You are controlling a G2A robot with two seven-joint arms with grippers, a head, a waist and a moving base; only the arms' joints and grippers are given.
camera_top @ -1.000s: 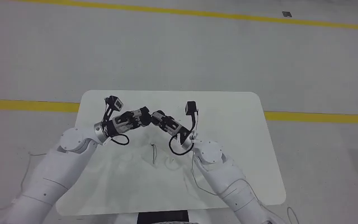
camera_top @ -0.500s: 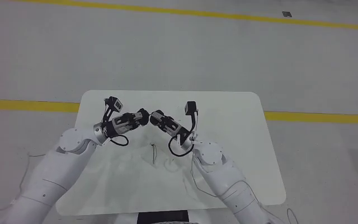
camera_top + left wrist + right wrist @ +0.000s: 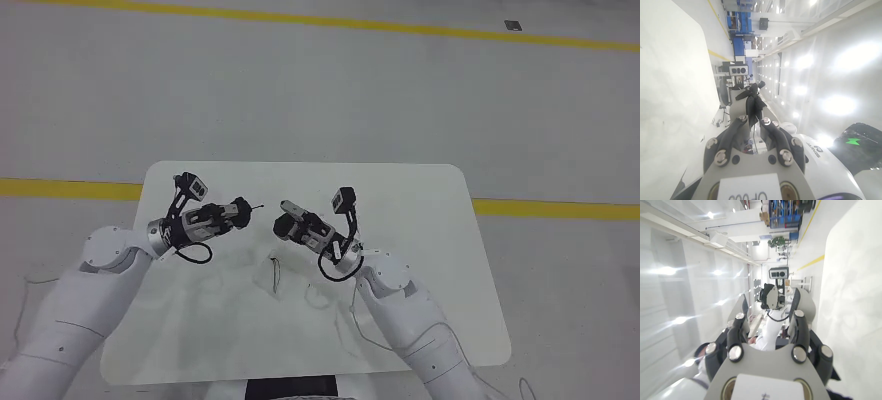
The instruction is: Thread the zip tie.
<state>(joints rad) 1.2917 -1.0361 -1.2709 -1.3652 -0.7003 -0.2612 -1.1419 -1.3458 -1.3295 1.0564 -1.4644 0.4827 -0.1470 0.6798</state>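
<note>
My left gripper [image 3: 246, 209] hangs over the left middle of the white table [image 3: 420, 200]. It is shut on a thin black zip tie [image 3: 259, 208], whose tip pokes out toward the other arm. My right gripper [image 3: 283, 213] hovers a short gap away, facing it, open with nothing between its fingers [image 3: 804, 303]. In the left wrist view the two dark finger links [image 3: 742, 121] stand close together. The right wrist view has the left arm's gripper [image 3: 770, 298] straight ahead and farther off.
A thin dark strip [image 3: 272, 270] lies on the table just in front of the two grippers. The table's right half and far edge are bare. Yellow floor lines [image 3: 560, 208] run past the table on both sides.
The two grippers were tip to tip over the table's middle. They have drawn apart: the left arm pulled back to the left with the zip tie, and the right gripper backed off slightly.
</note>
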